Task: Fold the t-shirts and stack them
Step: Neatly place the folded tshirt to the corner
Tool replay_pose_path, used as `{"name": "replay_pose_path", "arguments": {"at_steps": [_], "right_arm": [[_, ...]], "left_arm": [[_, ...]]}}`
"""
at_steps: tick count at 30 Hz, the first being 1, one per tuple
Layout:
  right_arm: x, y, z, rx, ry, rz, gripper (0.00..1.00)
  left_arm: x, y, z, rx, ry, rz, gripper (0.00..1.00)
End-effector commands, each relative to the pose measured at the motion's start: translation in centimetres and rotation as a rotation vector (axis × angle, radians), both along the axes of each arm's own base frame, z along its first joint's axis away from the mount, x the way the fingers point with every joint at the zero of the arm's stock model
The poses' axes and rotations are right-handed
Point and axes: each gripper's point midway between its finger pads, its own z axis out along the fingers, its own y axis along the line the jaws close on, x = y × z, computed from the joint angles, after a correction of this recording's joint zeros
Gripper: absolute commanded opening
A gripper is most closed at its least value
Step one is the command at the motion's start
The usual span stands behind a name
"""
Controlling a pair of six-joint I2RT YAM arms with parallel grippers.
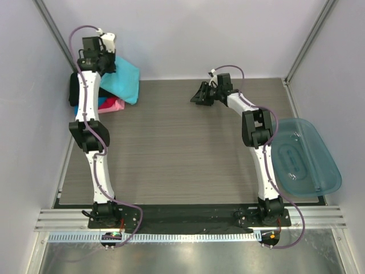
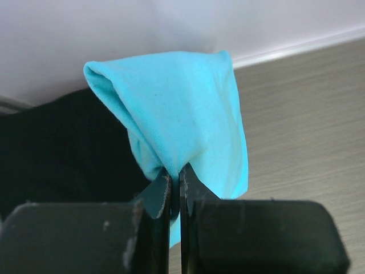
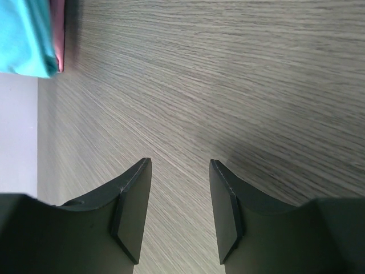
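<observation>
The translucent teal tub (image 1: 319, 171) lay at the right edge of the table (image 1: 171, 142), well apart from all cloth. The left fingers (image 2: 165, 193) were clamped tight on a fold of the turquoise t-shirt (image 2: 182, 114). It hung at the far left corner, over the folded black t-shirt (image 1: 74, 91), blue t-shirt (image 1: 105, 101) and pink-red t-shirt (image 1: 117, 105). The right fingers (image 3: 134, 200) stood half apart, gripping nothing, low over the table.
</observation>
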Motion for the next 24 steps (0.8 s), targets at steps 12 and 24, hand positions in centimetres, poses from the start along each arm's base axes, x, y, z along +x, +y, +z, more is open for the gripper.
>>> {"name": "replay_pose_path", "arguments": {"at_steps": [12, 24], "right_arm": [[-1.6, 4.2, 4.9, -0.015, -0.113, 0.077, 0.51], [-2.4, 4.1, 4.3, -0.034, -0.098, 0.086, 0.51]], "left_arm": [[-0.2, 8.6, 10.9, 0.079, -0.294, 0.155, 0.00], [2.4, 16.0, 3.5, 0.216, -0.208, 0.273, 0.00]]}}
